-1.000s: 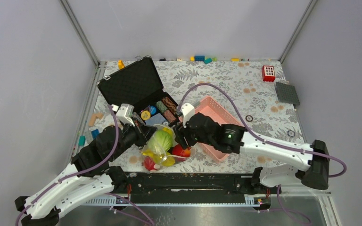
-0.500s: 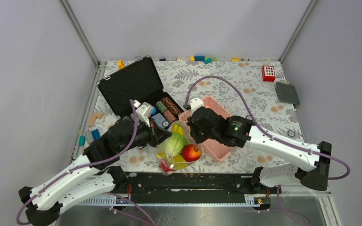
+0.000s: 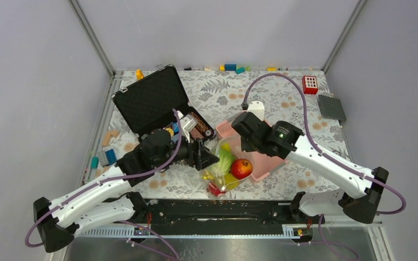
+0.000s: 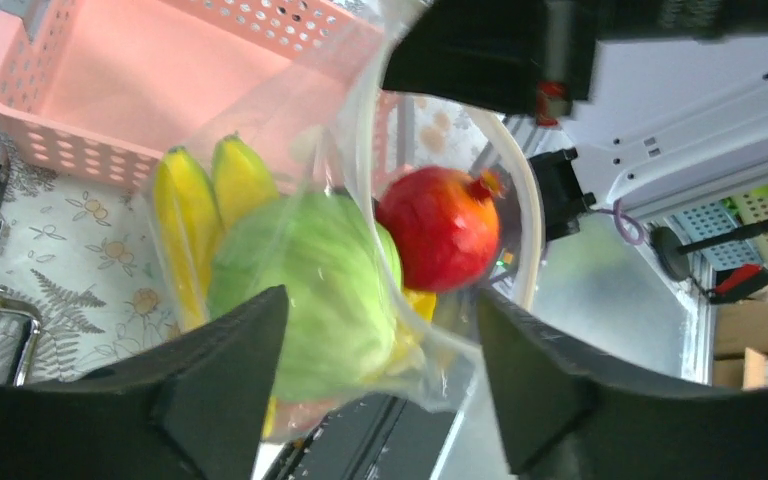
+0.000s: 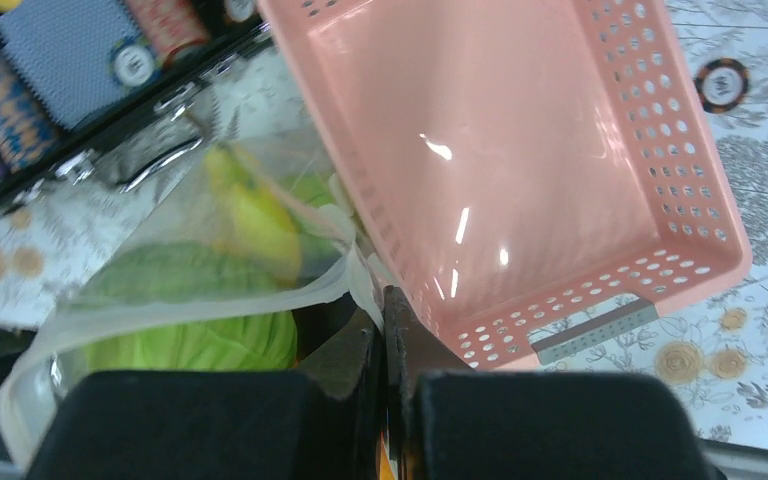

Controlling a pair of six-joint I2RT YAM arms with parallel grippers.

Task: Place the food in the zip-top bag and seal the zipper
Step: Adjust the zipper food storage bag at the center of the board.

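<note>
The clear zip-top bag [image 3: 221,175] hangs by its mouth from my right gripper [image 3: 232,142], just left of the pink basket. In the right wrist view my right gripper [image 5: 384,300] is shut on the whitish zipper [image 5: 290,293] strip. The food shows through the plastic: pale green cabbage [image 4: 310,280], a red pomegranate [image 4: 443,240], yellow bananas [image 4: 200,195]. My left gripper [image 3: 211,157] sits just left of the bag. Its jaws are wide open, and in the left wrist view the bag's lower part lies ahead of the left gripper [image 4: 380,385], between the fingers [image 4: 230,370], untouched.
The pink basket [image 3: 265,162] lies right behind the bag. An open black case [image 3: 152,100] with poker chips [image 3: 193,126] stands at the back left. A loose chip [image 5: 722,82] lies beside the basket. A red block [image 3: 309,84] and a grey plate [image 3: 331,107] are at the far right.
My left gripper has let go of the bag and opened. The right arm has carried the bag to the right, its gripper having shut on the zipper edge.
</note>
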